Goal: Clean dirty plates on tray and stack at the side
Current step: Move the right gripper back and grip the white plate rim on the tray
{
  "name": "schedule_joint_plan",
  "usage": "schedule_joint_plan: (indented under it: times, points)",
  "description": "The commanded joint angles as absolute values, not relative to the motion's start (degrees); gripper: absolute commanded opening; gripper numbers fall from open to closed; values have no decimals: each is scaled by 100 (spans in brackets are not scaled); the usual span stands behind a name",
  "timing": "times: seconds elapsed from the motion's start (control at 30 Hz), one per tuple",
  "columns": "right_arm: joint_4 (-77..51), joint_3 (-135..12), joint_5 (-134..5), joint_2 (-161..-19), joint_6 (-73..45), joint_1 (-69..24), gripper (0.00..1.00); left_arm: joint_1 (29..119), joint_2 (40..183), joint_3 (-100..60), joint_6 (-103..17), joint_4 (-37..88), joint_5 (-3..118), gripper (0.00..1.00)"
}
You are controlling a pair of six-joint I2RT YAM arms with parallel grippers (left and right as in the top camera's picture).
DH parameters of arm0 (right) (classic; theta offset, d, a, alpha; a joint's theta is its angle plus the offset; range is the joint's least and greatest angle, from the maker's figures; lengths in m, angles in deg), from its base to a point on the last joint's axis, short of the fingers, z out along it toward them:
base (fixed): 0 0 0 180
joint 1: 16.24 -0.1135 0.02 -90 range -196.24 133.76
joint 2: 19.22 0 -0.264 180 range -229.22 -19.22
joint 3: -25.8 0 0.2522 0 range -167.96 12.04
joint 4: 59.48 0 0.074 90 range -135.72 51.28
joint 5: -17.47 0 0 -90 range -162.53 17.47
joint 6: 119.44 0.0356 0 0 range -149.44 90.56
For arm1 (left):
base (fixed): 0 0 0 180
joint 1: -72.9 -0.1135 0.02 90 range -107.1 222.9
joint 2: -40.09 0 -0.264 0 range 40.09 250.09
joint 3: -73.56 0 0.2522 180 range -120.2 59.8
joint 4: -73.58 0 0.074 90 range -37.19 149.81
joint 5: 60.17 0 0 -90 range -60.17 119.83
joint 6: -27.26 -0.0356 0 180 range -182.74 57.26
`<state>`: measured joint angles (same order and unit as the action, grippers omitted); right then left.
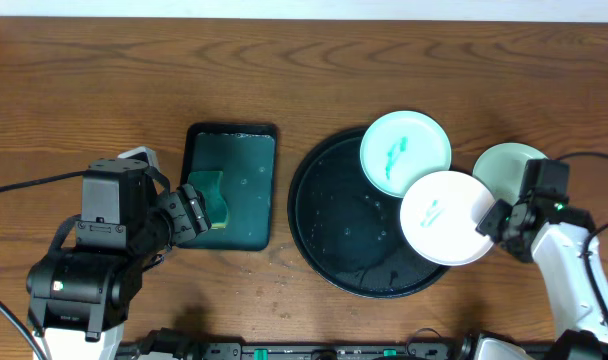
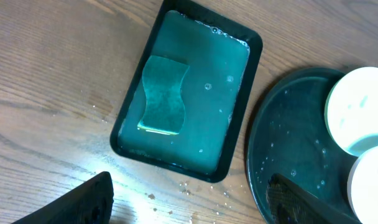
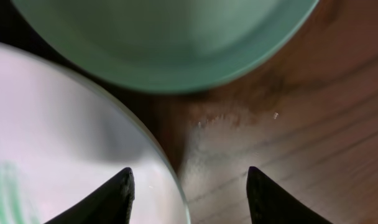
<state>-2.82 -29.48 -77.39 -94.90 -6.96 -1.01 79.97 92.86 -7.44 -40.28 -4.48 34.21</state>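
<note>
Right gripper [image 3: 189,173]: jaws parted and gripping nothing, straddling the rim of the near smeared plate [image 1: 444,215], which overhangs the round black tray [image 1: 329,215]. Left gripper [image 2: 189,186]: jaws wide apart and empty, near the sponge [image 2: 164,93]. The second smeared plate [image 1: 405,152] sits at the tray's far edge. The third plate [image 1: 506,165] rests on the tabletop [image 1: 84,80].

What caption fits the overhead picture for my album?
Two smeared plates on a black tray, one plate aside, sponge waiting.
</note>
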Motion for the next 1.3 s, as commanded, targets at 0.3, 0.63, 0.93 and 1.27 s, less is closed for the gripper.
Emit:
schedule_joint_plan:
  times: [0.3, 0.63, 0.93, 1.27]
  points:
    - [-656, -2555, -7133, -9278, -1028, -44, 1, 7978, 9286, -770, -4020, -463, 3434, 80]
    - [-435, -2594, -6253, -8299, -1502, -709, 1, 7978, 9286, -770, -4020, -463, 3434, 80]
    - [-571, -2570, -5702, -8540, -2064, -2005, 1, 7978, 9286, -770, -4020, -465, 3434, 80]
    - [-1172, -2570, -5621, -9635, -1371, -3389, 1, 7978, 9286, -770, -4020, -465, 3434, 80]
